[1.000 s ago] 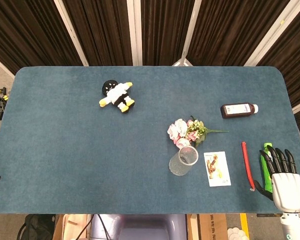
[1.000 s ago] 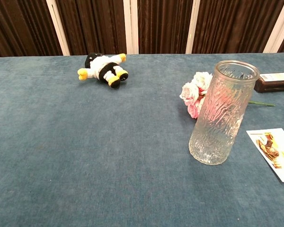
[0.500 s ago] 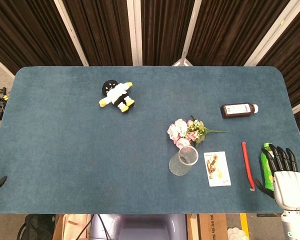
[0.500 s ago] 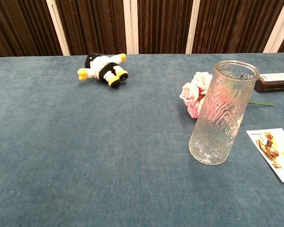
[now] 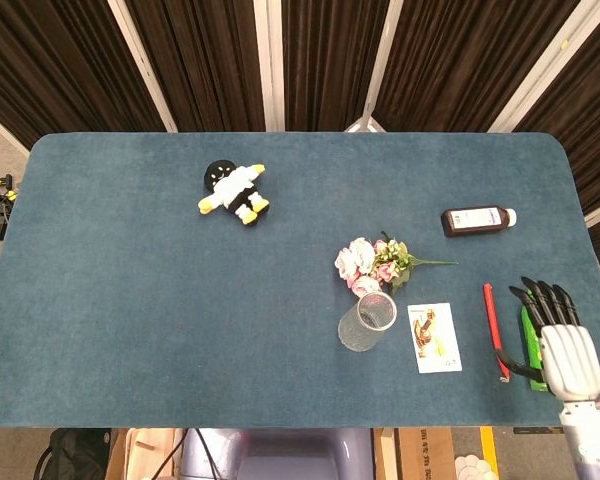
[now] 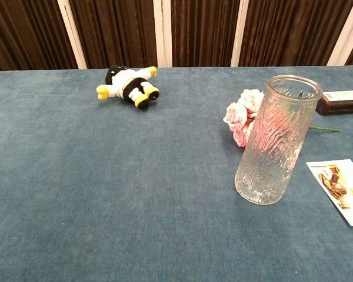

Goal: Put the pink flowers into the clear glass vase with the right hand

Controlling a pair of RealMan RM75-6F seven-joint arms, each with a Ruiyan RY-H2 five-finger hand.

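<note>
From the head view, my right hand (image 5: 558,340) is empty with fingers apart, far right of the pink flowers (image 5: 372,264), which lie just behind the clear glass vase (image 5: 367,322). From the chest view, the vase (image 6: 275,141) is empty; everything remains to do.

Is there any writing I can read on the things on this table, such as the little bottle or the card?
No text here can be read.
Brown bottle: it has a pale label, but the print is too small and blurred in both views.
Card: it shows a printed picture; any lettering is too small to make out.
Red pen, green object by the right hand, plush toy, pink flowers and clear glass vase: no writing shows.
</note>
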